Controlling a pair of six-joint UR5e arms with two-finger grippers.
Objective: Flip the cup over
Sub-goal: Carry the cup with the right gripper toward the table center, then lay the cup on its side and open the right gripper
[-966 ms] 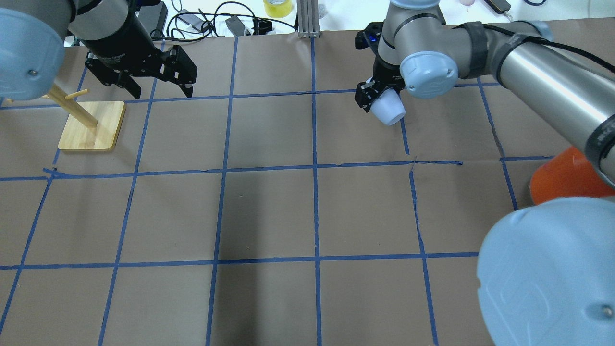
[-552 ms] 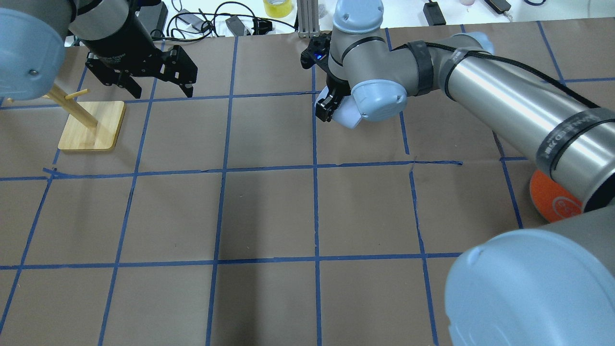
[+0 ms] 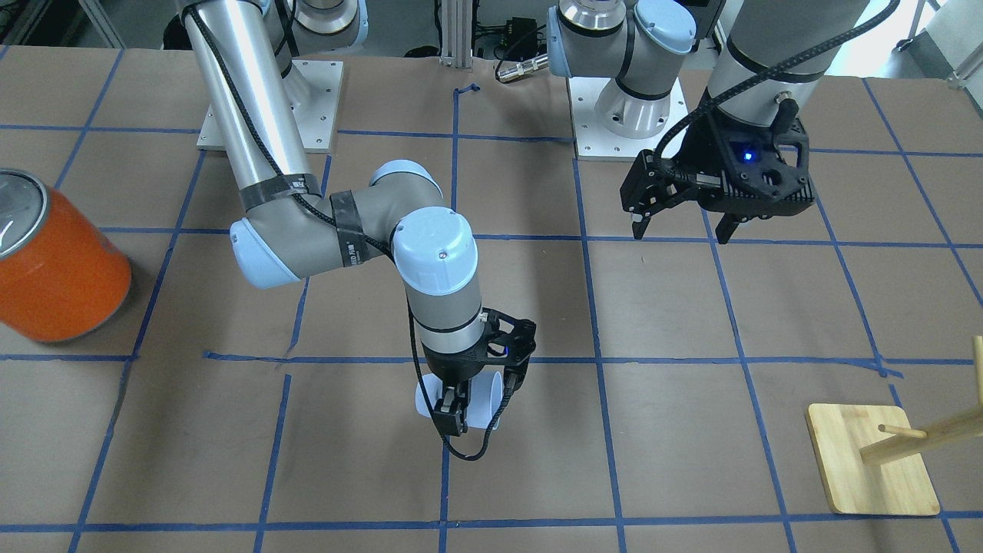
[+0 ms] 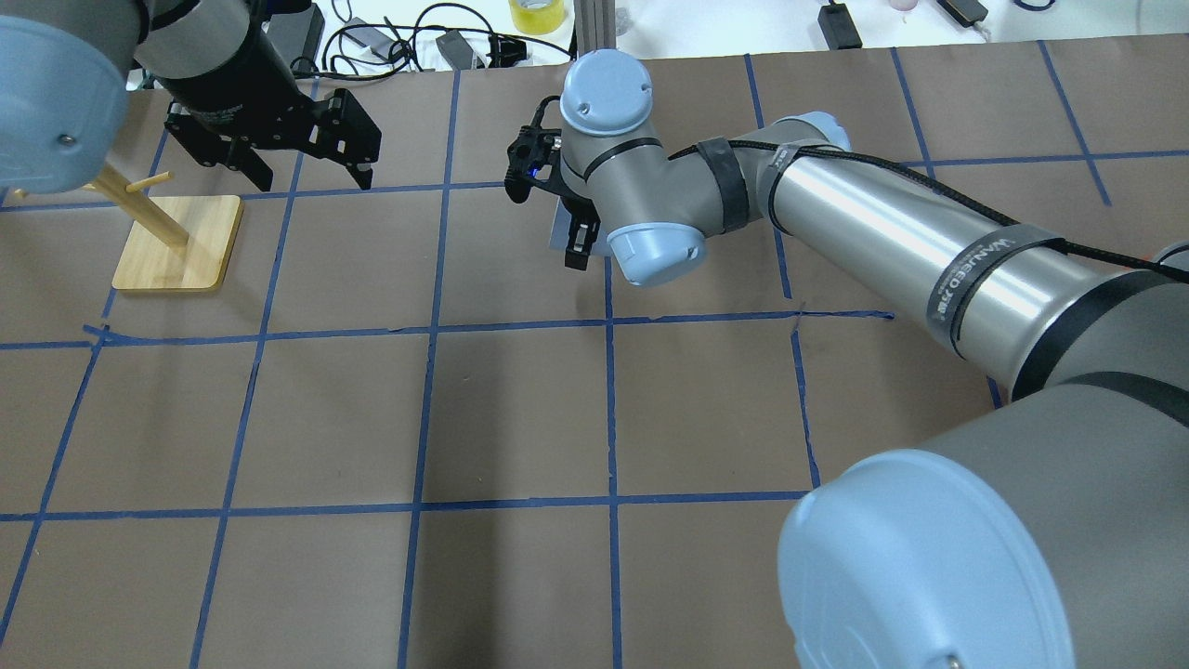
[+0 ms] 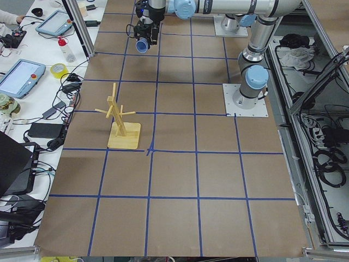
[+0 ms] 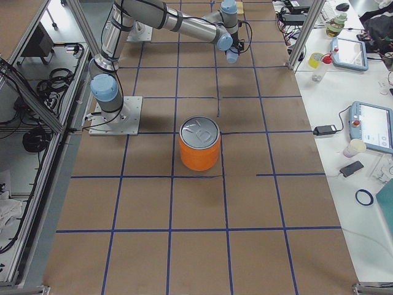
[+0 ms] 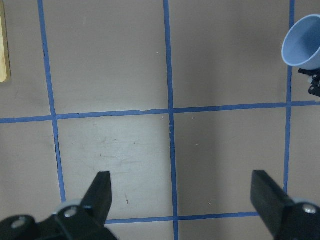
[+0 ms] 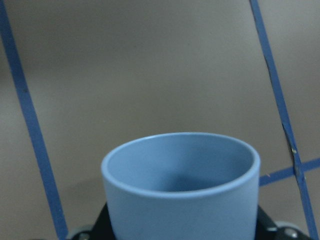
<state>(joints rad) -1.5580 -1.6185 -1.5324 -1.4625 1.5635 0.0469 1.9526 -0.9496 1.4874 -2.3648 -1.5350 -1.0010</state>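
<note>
Most room is over the near and middle squares of the bench [image 4: 520, 418], just open brown paper. In the way: orange can [image 6: 199, 147] out on the robot's right, wooden peg stand [image 4: 181, 243] far left, left claw [image 4: 311, 172] hanging spread near it, and the right arm [image 4: 882, 242] slung across to mid-bench, cup [image 3: 485, 395] pinched in the right claw [image 3: 470, 411].

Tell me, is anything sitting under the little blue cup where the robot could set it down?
Nothing visible. The right hand holds the small pale blue tapered cup above the brown paper-covered table, and the big orange can stands far off to the side.
</note>
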